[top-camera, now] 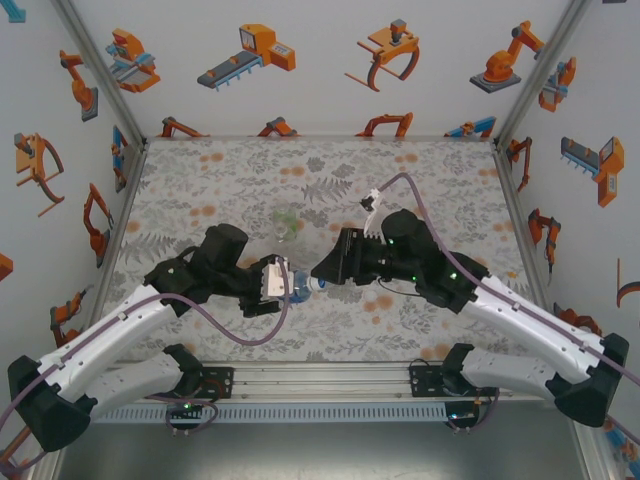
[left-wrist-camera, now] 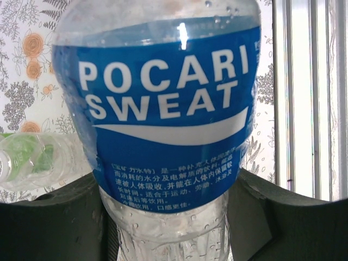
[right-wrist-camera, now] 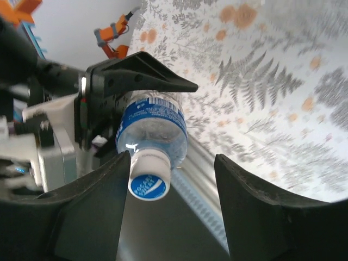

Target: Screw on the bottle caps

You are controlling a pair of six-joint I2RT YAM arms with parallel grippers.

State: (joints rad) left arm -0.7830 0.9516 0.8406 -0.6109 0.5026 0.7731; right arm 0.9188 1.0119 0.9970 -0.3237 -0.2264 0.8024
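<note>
Toward six o'clock from the middle of the leaf-printed table [top-camera: 200, 180], the left gripper [top-camera: 283, 281] is pointing in from nine o'clock. It is clamping the blue-labelled bottle [left-wrist-camera: 163, 109] across its body, a finger pressing on either side. The bottle is being held sideways with its neck aiming at three o'clock.

The right gripper [right-wrist-camera: 173, 157] is facing it from three o'clock, its jaws standing well apart and gripping nothing. One finger is lying just beside the cap and the other is hanging clear.

A green-tinted bottle [top-camera: 287, 225] is lying on its side near twelve o'clock of the pair, touching neither gripper.

The bottle cap [right-wrist-camera: 148, 176], whitish with a blue top, is sitting on the held bottle's neck between the open jaws. Whether it is fully tight I cannot tell.

Judging by its thin clear walls and the droplets inside, the held bottle is looking light, nearly empty and easily dented, so the body hold is calling for only a moderate squeeze. The cap is looking small, stiff and smooth. Taking it squarely across its rim is appearing the safest hold, since an off-centre pinch is likely to slip.
</note>
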